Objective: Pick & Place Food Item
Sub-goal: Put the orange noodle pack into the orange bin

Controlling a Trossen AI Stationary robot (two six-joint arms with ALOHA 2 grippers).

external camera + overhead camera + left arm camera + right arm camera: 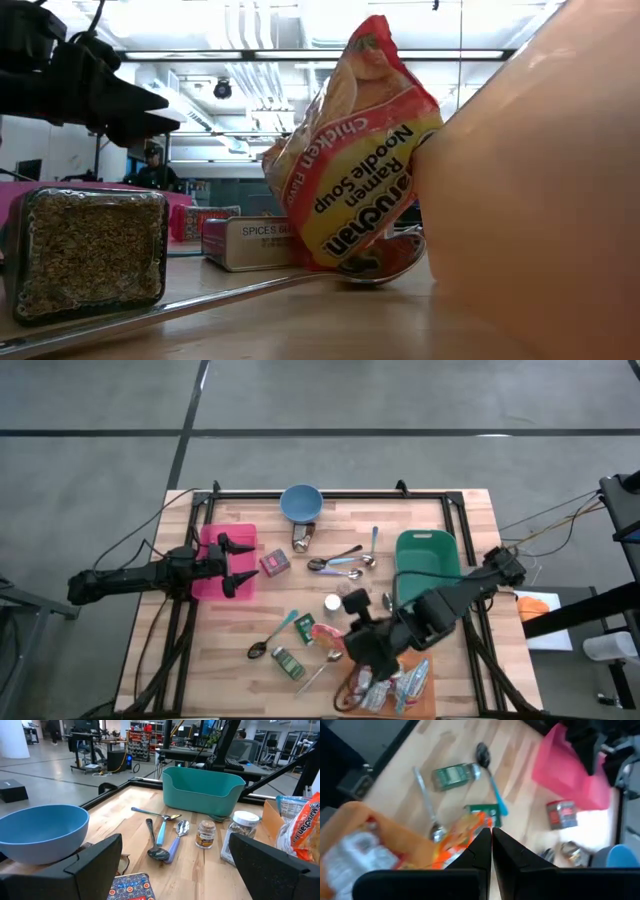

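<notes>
The food item is a red and yellow ramen noodle packet (pixel 322 632) (pixel 350 150) (pixel 462 837), near the table's front middle. It is on end, tilted and upside down. My right gripper (pixel 345 640) (pixel 491 834) slants down at the packet's right side and is shut. The gripper is outside the low view. My left gripper (pixel 240 565) (pixel 175 857) waits open and level over the pink container (pixel 213 540) at the left. My right gripper is shut by the ramen packet's upper right, coming slanting down from the table's right. The fingers hide the exact spot where they might meet its edge, so whether they hold it, I cannot tell. The packet is tilted below them. Whether its lower end touches the table, I cannot tell.
An orange bin (pixel 428 700) (pixel 530 200) with more packets stands at the front right. A green jar (pixel 288 662) (pixel 90 250) and spoons (pixel 340 563) lie around the packet. A teal bin (pixel 428 555) stands at the right, a blue bowl (pixel 300 502) at the back, and a red tin (pixel 275 562) beside the pink container.
</notes>
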